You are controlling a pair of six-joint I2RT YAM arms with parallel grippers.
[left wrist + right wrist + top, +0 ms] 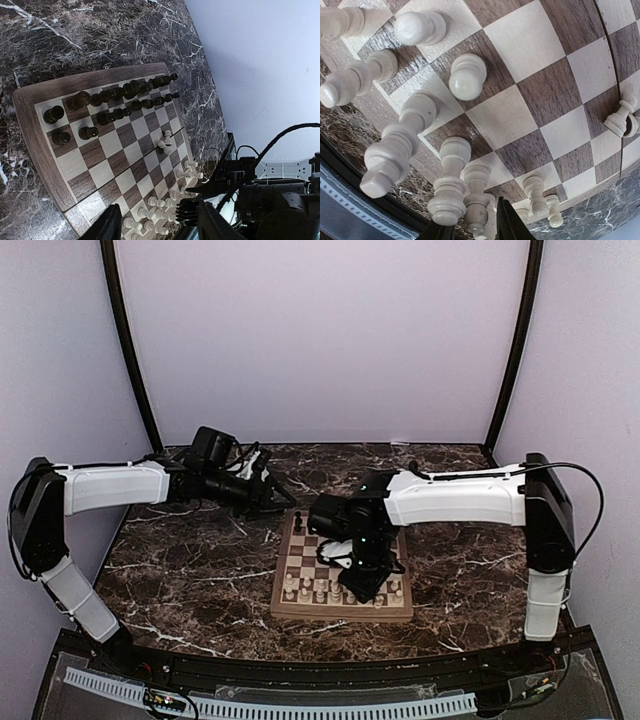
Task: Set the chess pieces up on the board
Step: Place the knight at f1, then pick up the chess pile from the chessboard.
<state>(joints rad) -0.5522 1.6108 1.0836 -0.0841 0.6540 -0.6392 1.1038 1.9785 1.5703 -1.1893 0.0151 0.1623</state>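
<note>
The board [340, 615] lies at the table's middle. Dark chess pieces [125, 92] fill its far two rows and cream-white chess pieces [160, 205] crowd its near rows. A white piece [165, 142] lies tipped near mid-board. My right gripper [362, 585] is low over the near white rows. In the right wrist view its fingers [512, 225] sit close on either side of an upright white piece [479, 205], partly open. My left gripper [280, 498] hovers off the board's far left corner. It is open and empty [157, 227].
Dark marble tabletop [190, 580] surrounds the board. A white wall [320, 340] and black frame posts [130, 350] stand behind. In the right wrist view, white pieces [465, 75] stand tightly around the one between the fingers, and the tipped piece [620, 117] lies at the right.
</note>
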